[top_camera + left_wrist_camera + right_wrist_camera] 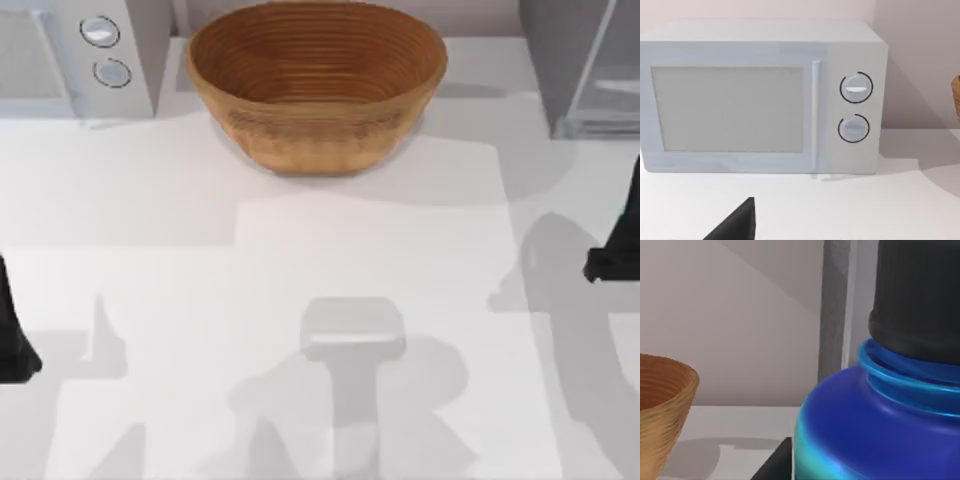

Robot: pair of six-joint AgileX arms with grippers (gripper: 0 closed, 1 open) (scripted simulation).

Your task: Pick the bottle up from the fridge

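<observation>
Right wrist view: one bottle (pixel 860 435), one fridge (pixel 836 305), one basket (pixel 662 410).

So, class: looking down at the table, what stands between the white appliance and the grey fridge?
The woven basket stands between the white appliance and the fridge along the far edge, as the top view shows.

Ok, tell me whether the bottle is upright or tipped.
Upright: in the right wrist view the bottle shows its black cap directly above the blue body, beside the fridge frame.
</observation>
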